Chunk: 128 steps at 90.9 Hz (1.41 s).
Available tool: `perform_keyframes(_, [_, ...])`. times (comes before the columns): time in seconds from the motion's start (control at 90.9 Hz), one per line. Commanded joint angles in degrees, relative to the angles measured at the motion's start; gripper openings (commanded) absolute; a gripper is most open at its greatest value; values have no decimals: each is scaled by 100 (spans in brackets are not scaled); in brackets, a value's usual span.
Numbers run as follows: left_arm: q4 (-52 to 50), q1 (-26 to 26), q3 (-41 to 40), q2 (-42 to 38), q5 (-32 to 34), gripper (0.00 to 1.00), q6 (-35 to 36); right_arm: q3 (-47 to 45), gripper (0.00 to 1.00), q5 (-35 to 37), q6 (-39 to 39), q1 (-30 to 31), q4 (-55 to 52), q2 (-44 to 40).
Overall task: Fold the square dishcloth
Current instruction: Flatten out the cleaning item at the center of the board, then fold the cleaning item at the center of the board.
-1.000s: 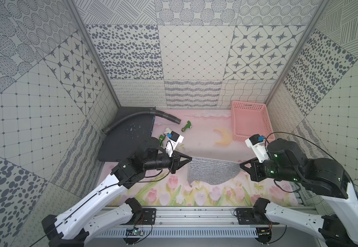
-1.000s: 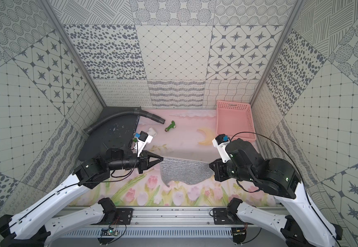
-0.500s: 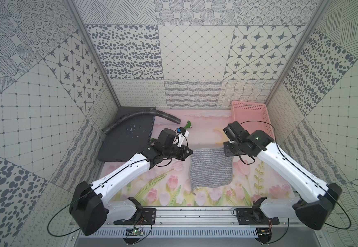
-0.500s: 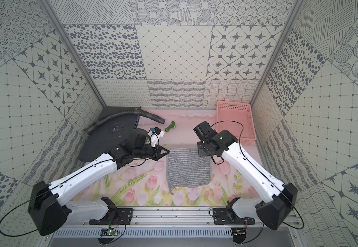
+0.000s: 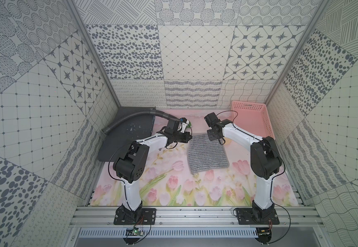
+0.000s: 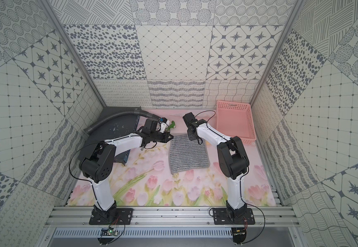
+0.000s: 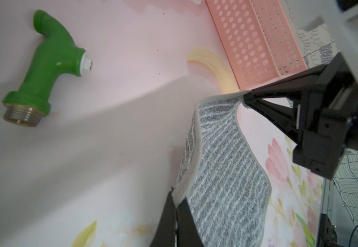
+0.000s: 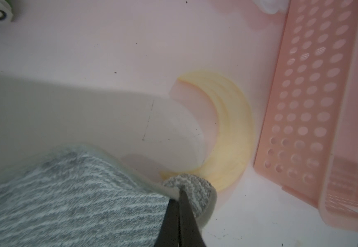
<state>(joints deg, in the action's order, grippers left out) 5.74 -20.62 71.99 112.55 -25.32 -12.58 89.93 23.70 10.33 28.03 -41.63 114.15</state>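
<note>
The left gripper (image 7: 175, 202) and right gripper (image 8: 179, 193) each pinch a far corner of the dishcloth (image 5: 207, 155), holding that edge raised, probably to fold it over.

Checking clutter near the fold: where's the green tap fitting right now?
In a top view the green tap fitting lies on the pink mat near the back, just beyond the left gripper and the far left corner of the dishcloth, touching neither.
</note>
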Motion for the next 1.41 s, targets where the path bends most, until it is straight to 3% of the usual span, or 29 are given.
perform_keyframes(0.0, [631, 137, 234, 354, -289, 0, 502, 113, 0, 177, -310, -109, 375, 29])
perform_keyframes(0.209, [568, 146, 22, 266, -145, 0, 793, -209, 0, 260, -330, -149, 536, -196])
perform_keyframes(0.748, [2481, 57, -1925, -805, -531, 0, 782, -1755, 0, -266, -42, -203, 1198, -1316])
perform_keyframes(1.398, [2558, -703, -3166, -1677, 287, 0, 1072, -3351, 0, -327, 417, 201, 967, -2880])
